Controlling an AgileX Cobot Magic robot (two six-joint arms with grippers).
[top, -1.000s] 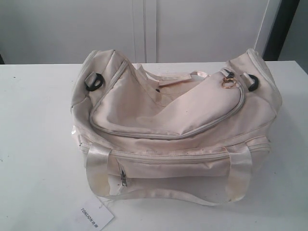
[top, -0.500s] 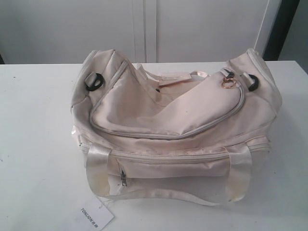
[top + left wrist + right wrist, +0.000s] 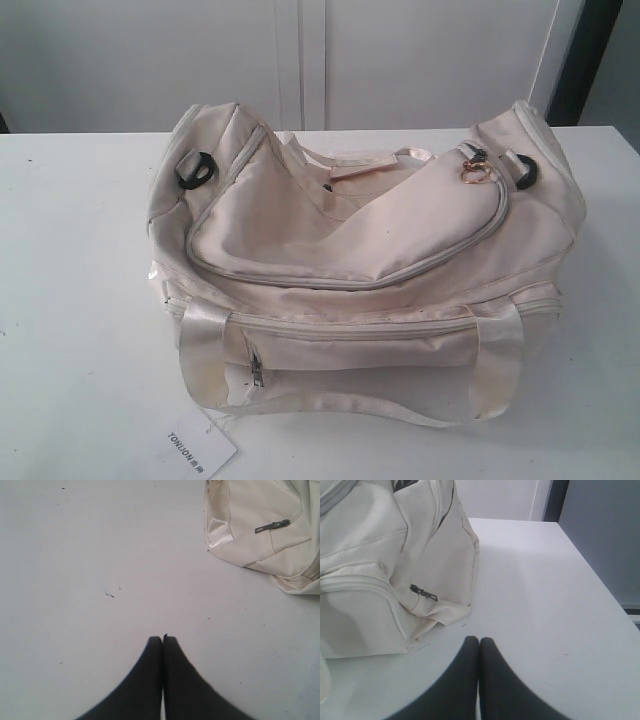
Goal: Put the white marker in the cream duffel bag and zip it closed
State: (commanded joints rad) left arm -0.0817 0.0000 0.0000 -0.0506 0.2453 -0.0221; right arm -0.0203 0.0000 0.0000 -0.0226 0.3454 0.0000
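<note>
A white worktop [image 3: 80, 250] stood before white wall panels [image 3: 400, 60]. The cream duffel bag [image 3: 360, 240] stretched left to right mid-frame. Both jaws were pressed together, empty.

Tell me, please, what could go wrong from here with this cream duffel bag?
1. The white marker shows in no view, so it may not be inside the cream duffel bag.
2. A dark gap shows at the bag's far top edge, so the zipper may not be fully shut, though its gold ring pull sits at the right end.
3. The left gripper and right gripper are shut, clear of the bag; nothing steadies it.
</note>
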